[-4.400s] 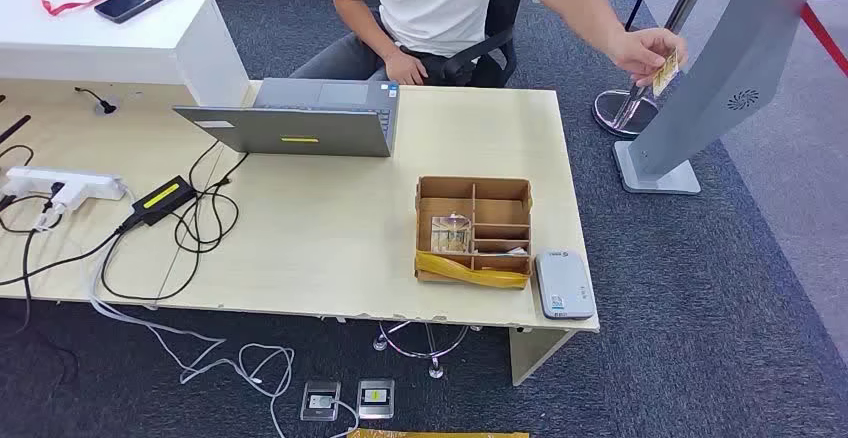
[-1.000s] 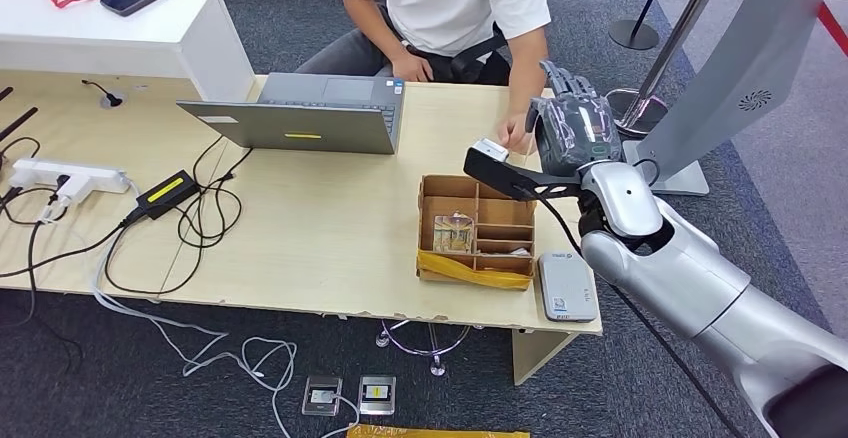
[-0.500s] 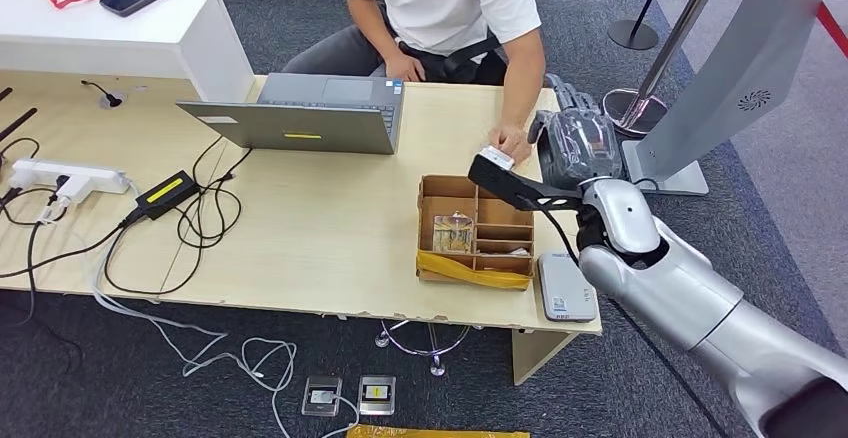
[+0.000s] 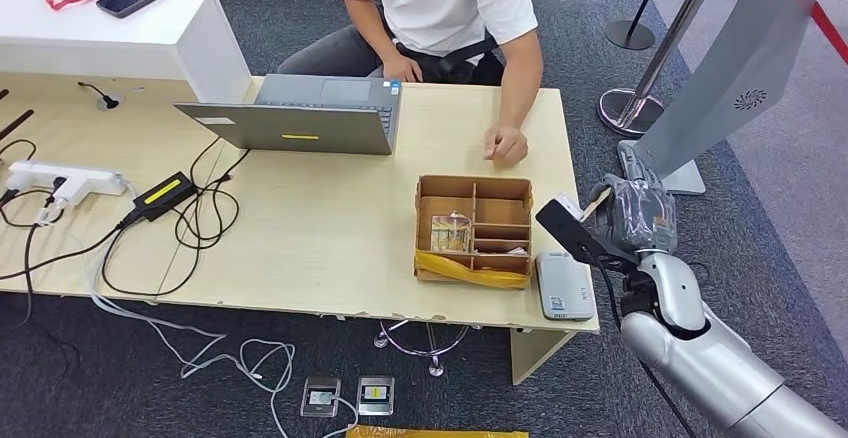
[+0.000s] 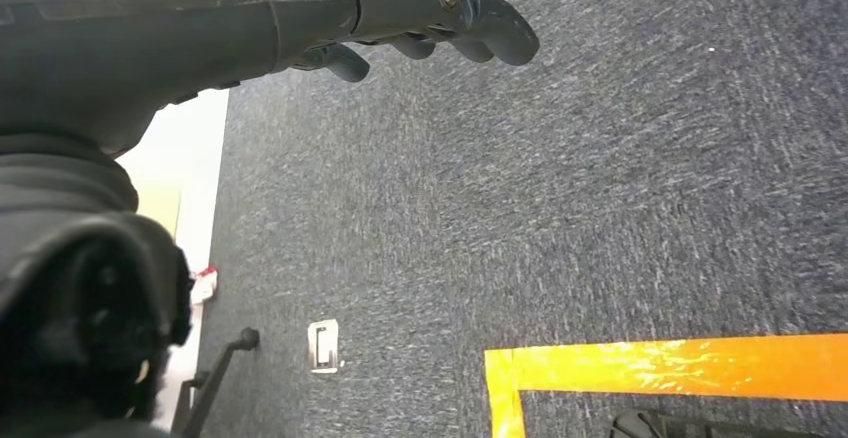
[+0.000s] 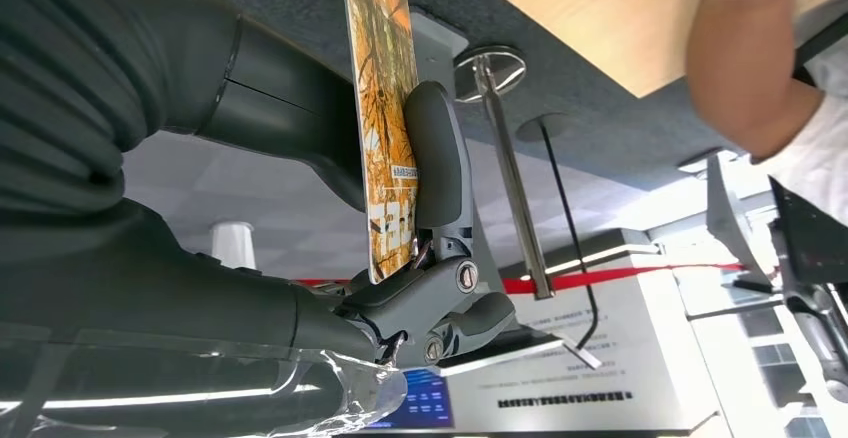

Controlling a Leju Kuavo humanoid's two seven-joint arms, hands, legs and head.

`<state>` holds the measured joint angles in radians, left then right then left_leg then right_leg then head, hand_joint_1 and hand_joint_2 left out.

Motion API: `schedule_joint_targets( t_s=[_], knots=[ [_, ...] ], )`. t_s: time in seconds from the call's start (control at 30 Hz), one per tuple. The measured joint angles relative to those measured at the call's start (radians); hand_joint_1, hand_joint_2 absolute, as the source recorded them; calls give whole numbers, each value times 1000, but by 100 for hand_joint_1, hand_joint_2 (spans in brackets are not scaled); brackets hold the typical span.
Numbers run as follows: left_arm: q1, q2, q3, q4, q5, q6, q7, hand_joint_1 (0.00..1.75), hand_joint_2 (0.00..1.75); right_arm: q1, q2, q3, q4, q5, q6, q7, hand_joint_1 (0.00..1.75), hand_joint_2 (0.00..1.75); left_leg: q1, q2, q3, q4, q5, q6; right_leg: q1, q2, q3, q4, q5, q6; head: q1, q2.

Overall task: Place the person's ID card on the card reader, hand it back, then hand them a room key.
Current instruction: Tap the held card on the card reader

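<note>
Here, right hand (image 4: 640,216) w/ ID card (image 6: 385,108), card reader (image 4: 564,285) beside cardboard organizer (image 4: 474,229)

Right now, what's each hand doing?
Left hand: hanging over the carpet, holding nothing, fingers apart.
Right hand: pinching the orange patterned ID card.

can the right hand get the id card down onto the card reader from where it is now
Probably yes. The right hand pinches the ID card just beyond the desk's right edge, beside the card reader at the near corner. Nothing lies on the reader; the cardboard organizer stands to its left.
</note>
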<state>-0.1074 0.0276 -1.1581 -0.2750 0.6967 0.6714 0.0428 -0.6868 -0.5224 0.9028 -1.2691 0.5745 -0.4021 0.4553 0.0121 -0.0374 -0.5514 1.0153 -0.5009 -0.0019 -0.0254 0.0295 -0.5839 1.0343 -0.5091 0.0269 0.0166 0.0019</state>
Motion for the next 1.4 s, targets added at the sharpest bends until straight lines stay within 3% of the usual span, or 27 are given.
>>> schedule_joint_targets(
  t_s=[0.33,0.63,1.13,1.4],
  knots=[
    [0,0,4,0,-21,0,-4,0,0,106,-38,-78,-48,40,52,7,175,175,0,1,0,0,0,0,0,1,0,0,0,0,0,0],
    [1,-1,20,-1,-28,0,-5,0,0,135,-40,-103,-58,57,91,-6,175,175,0,1,0,0,0,0,0,2,0,0,0,0,0,0],
    [1,-3,44,-1,-75,0,-9,0,0,154,-11,-103,-43,64,149,-37,175,175,0,1,0,0,0,0,0,1,0,0,0,0,0,0],
    [1,-3,73,-1,-90,0,-9,0,0,156,36,-98,1,43,153,-80,175,175,0,1,0,0,0,-1,0,1,0,0,0,0,0,0]
  ],
)
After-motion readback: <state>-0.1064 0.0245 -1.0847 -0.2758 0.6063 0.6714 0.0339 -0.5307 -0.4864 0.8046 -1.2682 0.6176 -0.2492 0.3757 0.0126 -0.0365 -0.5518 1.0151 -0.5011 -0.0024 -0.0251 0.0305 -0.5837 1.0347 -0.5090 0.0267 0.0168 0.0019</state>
